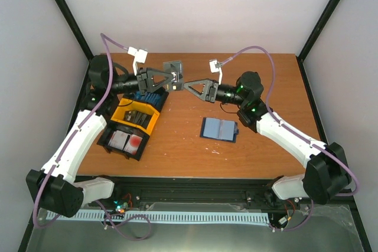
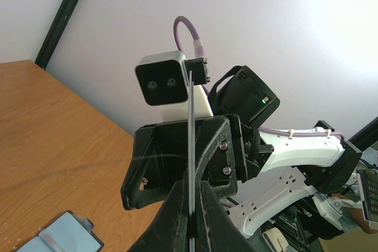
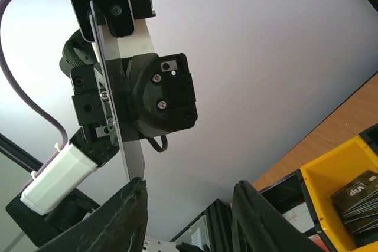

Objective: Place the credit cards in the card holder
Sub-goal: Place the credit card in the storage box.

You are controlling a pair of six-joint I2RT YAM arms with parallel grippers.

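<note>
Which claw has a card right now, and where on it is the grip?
Left claw pinches a credit card by its middle; right claw is open, holding nothing.

walls (image 1: 195, 4): plain white | table (image 1: 266, 81): brown wood | corner posts (image 1: 62, 10): black | light: bright, perhaps from the right

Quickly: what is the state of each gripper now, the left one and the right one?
Left gripper: closed, holding a grey card.
Right gripper: open, holding nothing; the card's end is close to one of its fingers.
</note>
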